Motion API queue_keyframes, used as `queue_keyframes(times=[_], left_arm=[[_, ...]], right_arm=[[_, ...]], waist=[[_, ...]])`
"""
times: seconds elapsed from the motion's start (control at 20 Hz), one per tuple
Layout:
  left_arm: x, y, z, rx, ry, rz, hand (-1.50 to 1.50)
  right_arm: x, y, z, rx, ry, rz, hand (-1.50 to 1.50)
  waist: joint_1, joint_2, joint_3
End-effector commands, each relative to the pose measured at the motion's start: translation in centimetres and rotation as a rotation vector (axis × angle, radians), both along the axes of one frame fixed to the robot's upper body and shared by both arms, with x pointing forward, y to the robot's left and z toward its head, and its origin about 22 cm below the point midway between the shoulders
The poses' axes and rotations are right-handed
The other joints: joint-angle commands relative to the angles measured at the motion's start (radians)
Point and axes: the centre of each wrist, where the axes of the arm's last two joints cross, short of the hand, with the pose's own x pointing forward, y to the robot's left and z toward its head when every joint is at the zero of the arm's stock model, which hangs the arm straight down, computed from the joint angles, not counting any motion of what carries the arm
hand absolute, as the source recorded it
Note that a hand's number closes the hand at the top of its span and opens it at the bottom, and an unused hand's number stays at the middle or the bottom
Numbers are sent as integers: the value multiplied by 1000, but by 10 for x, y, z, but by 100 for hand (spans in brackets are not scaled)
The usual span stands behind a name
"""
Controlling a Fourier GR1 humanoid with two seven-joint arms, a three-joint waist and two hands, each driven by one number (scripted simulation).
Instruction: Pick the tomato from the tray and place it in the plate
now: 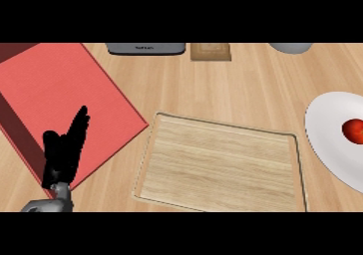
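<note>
Left hand (62,152): located at the near left of the scene, entering from the lower edge on a grey forearm (49,204). The fingers are straight and held close together, pointing toward the far side with a slight lean to the right. The thumb stands a little apart on the left side. The hand holds nothing. It shows over the near right border of the red mat (59,84).

Tomato (356,131): located at the far right of the scene, resting in the white plate (322,132). It is red and round, with a small dark stem spot on its right side. It sits toward the right part of the visible plate surface, close to where the view's edge cuts the plate off.

Relation of tomato to hand: the two are well apart. The tomato lies to the right of the hand and slightly farther away. The full width of the wooden tray (221,164) lies between them.

Tray: rectangular, light wood, with a low raised rim, turned slightly against the counter's edge. It sits in the middle of the scene, just beside the mat on its left and near the plate on its right. Whether its right corner touches the plate cannot be told.

Far edge of the wooden counter (236,84), left to right: a grey appliance (145,48), a brown box (211,51), and a grey round object (291,47), each partly cut off.
</note>
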Motion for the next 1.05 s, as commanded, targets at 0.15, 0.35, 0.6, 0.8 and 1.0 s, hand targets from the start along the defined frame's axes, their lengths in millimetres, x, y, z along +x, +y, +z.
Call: queue_keyframes(times=[0.15, 0.35, 0.6, 0.8, 1.0], left_arm=[[5, -20, -19, -15, 30, -18, 0], [-7, -18, -17, -17, 35, -11, 0], [-17, -23, -25, -28, 42, -14, 0], [-5, -4, -2, -11, 38, 1, 0], [-4, -3, -14, -32, 40, -12, 0]], right_arm=[[-24, -7, -12, -22, -17, -35, -150], [-35, -23, 4, -5, -37, -97, -150], [-55, -35, 10, -35, -12, -162, -150], [-58, -33, 5, -27, -29, -183, -150], [-48, -26, 0, -60, 8, -204, -150]], waist=[[-4, 9, -8], [7, 12, -5], [6, 12, -5], [7, 11, -4], [7, 12, -5]])
